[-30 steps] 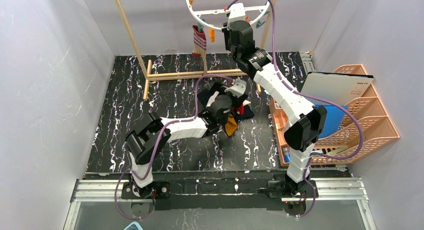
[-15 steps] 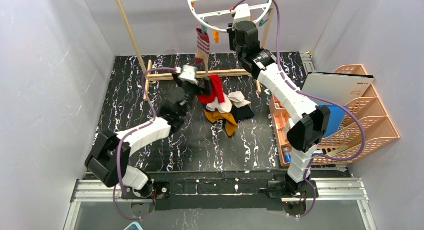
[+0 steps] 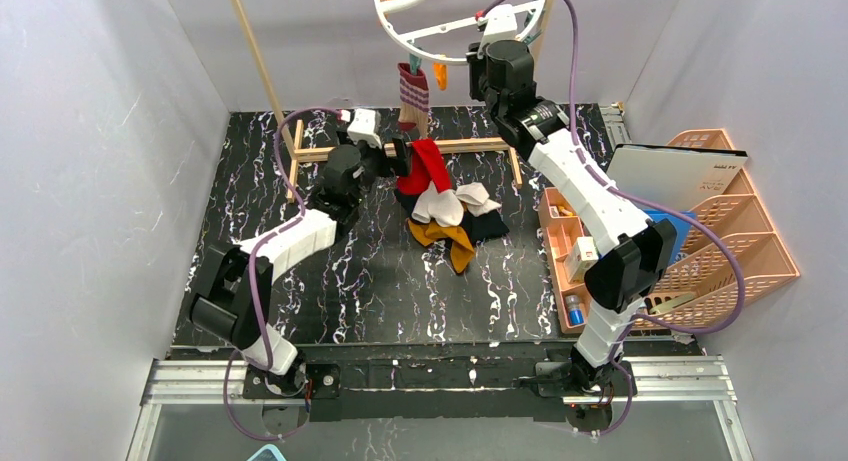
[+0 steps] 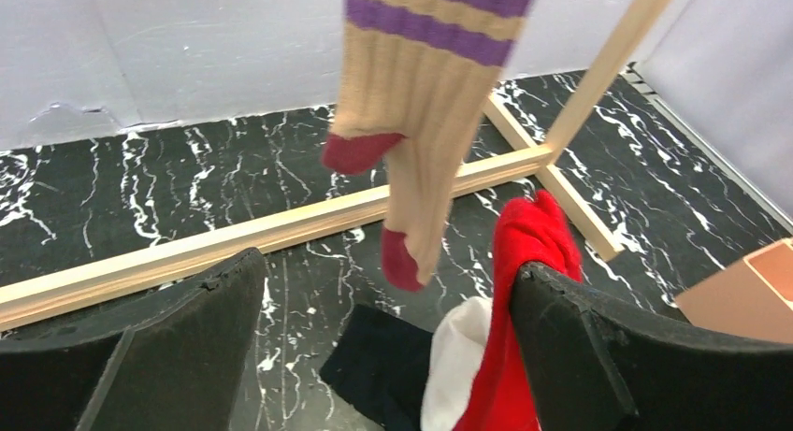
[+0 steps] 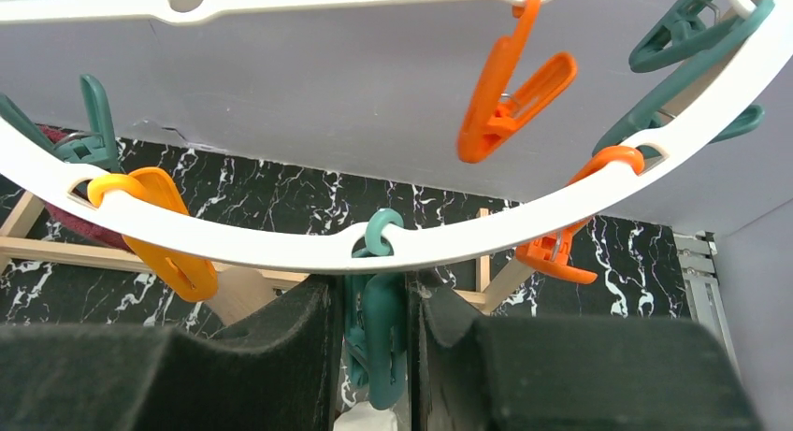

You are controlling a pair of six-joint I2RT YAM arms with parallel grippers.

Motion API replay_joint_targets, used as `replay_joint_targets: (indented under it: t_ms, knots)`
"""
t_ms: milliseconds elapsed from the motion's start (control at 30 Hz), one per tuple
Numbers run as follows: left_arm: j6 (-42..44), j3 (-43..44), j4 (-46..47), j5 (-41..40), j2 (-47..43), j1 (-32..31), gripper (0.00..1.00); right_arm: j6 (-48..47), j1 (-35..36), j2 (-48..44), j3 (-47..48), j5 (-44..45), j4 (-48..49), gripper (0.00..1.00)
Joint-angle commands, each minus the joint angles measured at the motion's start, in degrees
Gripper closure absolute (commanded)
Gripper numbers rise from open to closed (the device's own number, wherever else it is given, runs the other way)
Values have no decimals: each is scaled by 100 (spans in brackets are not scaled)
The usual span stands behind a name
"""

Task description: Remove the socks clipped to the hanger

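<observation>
Black marble tabletop [image 3: 400, 291]: your striped sock [image 4: 421, 122] hangs under the hanger [image 5: 281, 251].
Your right gripper [image 5: 374, 305] pinches a teal clothespin [image 5: 377, 333] on the hanger's ring; your left gripper [image 4: 383, 309] gapes wide below it, facing that sock.

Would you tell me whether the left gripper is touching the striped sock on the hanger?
Apart. The left wrist view shows the striped sock hanging between the left gripper's open fingers, tabletop visible on both sides.

Bright, even, diffuse light; soft shadows at 7 o'clock on the marbled mat [image 3: 400, 291]; wrist views crisp.
</observation>
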Motion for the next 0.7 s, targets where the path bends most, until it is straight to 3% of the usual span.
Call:
replay_joint_targets:
  t_ms: [0, 100, 300, 367, 667]
  knots:
    - [-225, 344, 135, 179, 113, 338, 6, 91, -156, -394, -124, -60, 272, 89]
    - [-289, 416, 233, 432, 289, 564, 2, 121, -215, -475, -229, -134, 328, 52]
    - [-457, 524, 607, 1046, 733, 895, 1, 131, -299, -539, -281, -120, 351, 12]
    - [-493, 551, 754, 1291, 843, 958, 1, 136, -331, -535, -282, -103, 346, 2]
    - [-455, 816, 950, 2836, 1094, 1173, 1, 368, -553, -849, -671, -177, 522, 2]
